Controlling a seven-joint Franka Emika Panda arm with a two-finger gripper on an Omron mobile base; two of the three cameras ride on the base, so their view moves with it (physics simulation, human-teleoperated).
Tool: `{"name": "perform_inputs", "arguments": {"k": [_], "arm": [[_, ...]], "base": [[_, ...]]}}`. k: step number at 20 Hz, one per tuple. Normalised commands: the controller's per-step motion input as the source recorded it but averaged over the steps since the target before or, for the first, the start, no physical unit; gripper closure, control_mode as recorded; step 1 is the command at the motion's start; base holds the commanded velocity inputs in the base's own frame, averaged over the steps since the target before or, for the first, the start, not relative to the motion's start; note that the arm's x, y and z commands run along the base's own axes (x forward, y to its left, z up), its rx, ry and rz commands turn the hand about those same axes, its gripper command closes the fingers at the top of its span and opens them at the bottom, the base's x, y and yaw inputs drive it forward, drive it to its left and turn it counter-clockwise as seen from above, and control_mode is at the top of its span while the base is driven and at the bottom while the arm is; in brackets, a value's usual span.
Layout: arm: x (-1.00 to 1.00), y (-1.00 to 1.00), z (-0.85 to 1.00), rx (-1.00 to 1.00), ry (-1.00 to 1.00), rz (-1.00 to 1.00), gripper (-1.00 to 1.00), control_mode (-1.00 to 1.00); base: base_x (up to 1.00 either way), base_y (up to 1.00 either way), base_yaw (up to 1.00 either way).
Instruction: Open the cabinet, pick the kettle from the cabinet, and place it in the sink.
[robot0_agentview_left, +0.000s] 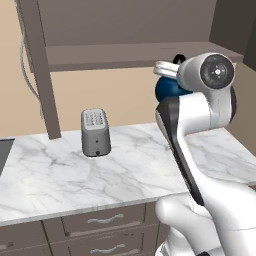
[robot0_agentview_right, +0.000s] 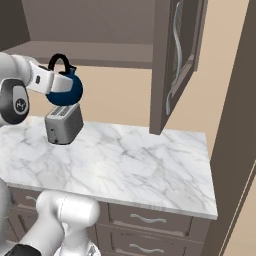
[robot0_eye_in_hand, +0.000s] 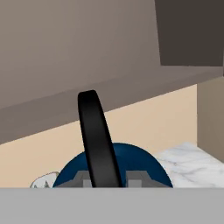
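Note:
My gripper (robot0_agentview_right: 59, 76) is shut on the black arched handle (robot0_eye_in_hand: 97, 140) of the dark-blue kettle (robot0_agentview_right: 68, 91). The kettle hangs in the air just below and in front of the open cabinet's shelf (robot0_agentview_right: 105, 54), above the marble counter. From the left base view, the kettle (robot0_agentview_left: 167, 89) peeks out behind my white forearm. In the hand view the handle stands between my fingertips (robot0_eye_in_hand: 81, 179), with the round blue body (robot0_eye_in_hand: 135, 162) below it. The cabinet's right door (robot0_agentview_right: 175, 60) is swung open. A grey sliver at the counter's far left (robot0_agentview_left: 4, 152) may be the sink; I cannot tell.
A grey toaster (robot0_agentview_left: 95, 132) stands on the white marble counter (robot0_agentview_left: 130, 170), almost under the kettle as seen from the right (robot0_agentview_right: 62, 125). The cabinet's left door (robot0_agentview_left: 39, 65) also hangs open. Drawers with short handles (robot0_agentview_left: 105, 219) run below the counter. A tall brown panel (robot0_agentview_right: 235, 125) bounds the right.

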Motion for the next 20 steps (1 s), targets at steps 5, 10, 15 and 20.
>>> {"name": "perform_inputs", "arguments": {"k": [5,10,15,20], "arm": [[-0.11,0.08,-0.67,0.0,0.01,0.0,1.0,-1.0],[0.0,0.02,-0.6,0.0,0.02,0.0,1.0,-1.0],[0.0,0.04,-0.4,0.01,0.05,0.0,1.0,-1.0],[0.0,0.0,0.0,0.0,0.0,0.0,1.0,-1.0]], "base": [[0.0,0.0,0.0],[0.0,0.0,0.0],[0.0,0.0,0.0],[0.0,0.0,0.0]]}}
